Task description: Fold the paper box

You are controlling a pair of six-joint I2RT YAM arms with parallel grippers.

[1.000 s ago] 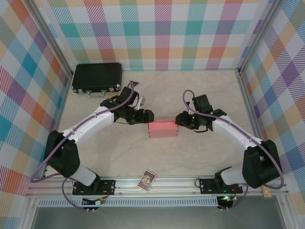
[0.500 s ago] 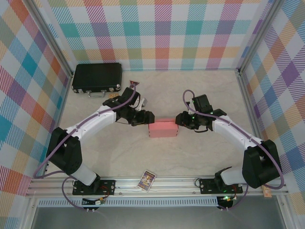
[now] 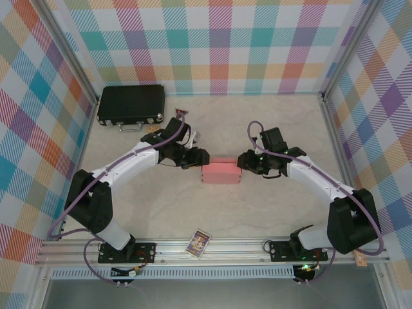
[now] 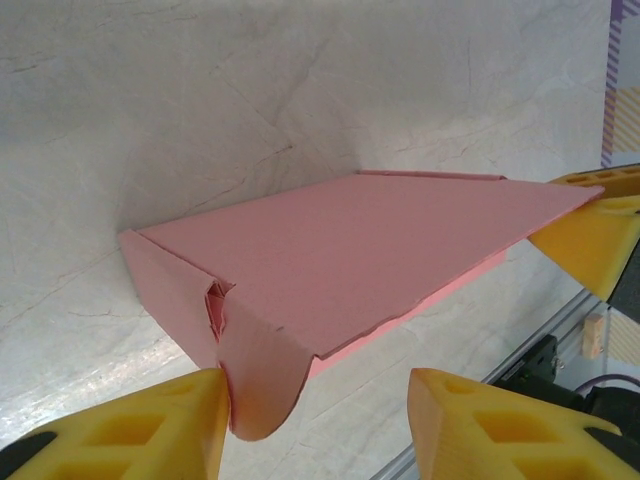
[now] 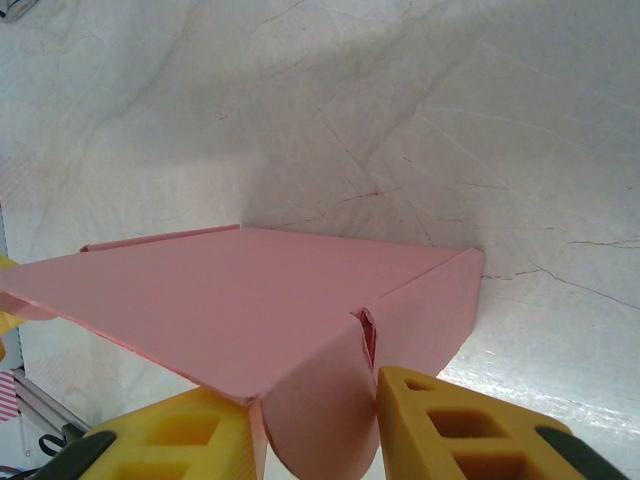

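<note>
The left hand (image 3: pixel 201 158) and right hand (image 3: pixel 241 161) crowd both ends of the pink thin-card box (image 3: pixel 220 172), but the pale bench (image 3: pixel 257 122) lies open before and behind it, save a black hard case (image 3: pixel 131 104) far left and a small picture card (image 3: pixel 199 243) at the near edge.

We've got white tube links with chunky black joints on the left arm (image 3: pixel 125 161) and right arm (image 3: pixel 315 177), a purple cable (image 3: pixel 250 134) looping along each, black base plates (image 3: pixel 125 252). Left gripper (image 4: pixel 315 405) and right gripper (image 5: pixel 320 425) have bright yellow fingers (image 4: pixel 120 440) with square cut-outs.
</note>
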